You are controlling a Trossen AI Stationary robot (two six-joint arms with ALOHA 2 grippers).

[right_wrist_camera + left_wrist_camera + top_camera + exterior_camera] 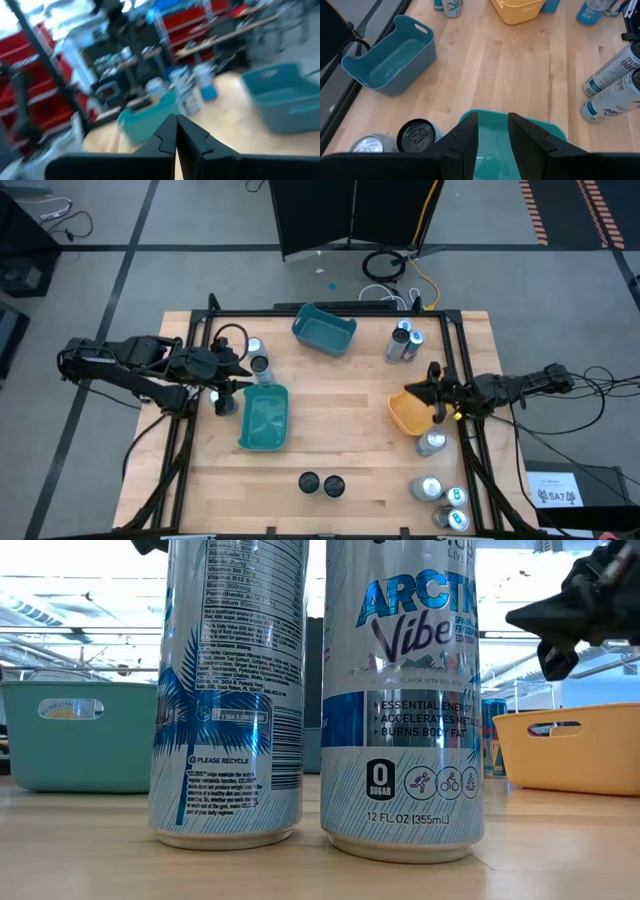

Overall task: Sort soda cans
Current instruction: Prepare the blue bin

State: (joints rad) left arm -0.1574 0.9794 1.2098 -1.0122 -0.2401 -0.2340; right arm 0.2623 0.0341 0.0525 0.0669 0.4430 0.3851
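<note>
Two soda cans (315, 690) fill low view; left fingers (470, 137) spread over teal tray (264, 419); right fingers (192, 135) pressed together above orange tray (410, 412)

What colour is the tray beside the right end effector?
Orange-yellow tray, clearest in the high view.

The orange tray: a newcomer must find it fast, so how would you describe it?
On the wooden table, look toward the right arm's side. The orange tray sits just under the right gripper, a soda can beside it. It's the only orange tray; the others are teal.
</note>
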